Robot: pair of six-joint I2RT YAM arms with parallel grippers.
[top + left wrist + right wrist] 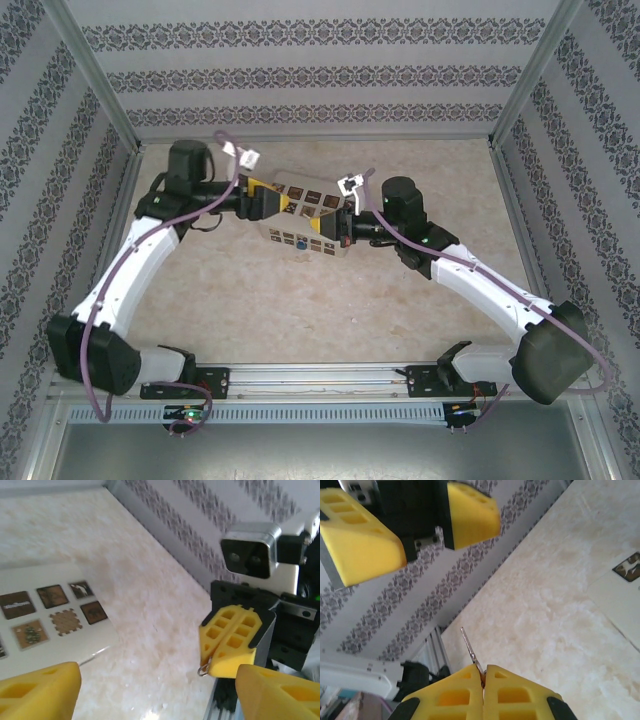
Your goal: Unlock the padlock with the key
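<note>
Silver, thin and stiff, the small metal key (469, 647) sits pinched in our closed right fingers (515, 692); we judge it light and slippery. Our left fingers (42, 692) stand wide, empty. The tiny blue-bodied padlock (300, 241) lies between both sets, on the cream picture-covered box (280, 232); we'd grip its body.

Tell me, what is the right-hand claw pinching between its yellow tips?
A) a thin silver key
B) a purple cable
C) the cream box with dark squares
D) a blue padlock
A: in the right wrist view the right gripper is shut, with the thin silver key poking out from between its closed jaws.
</note>
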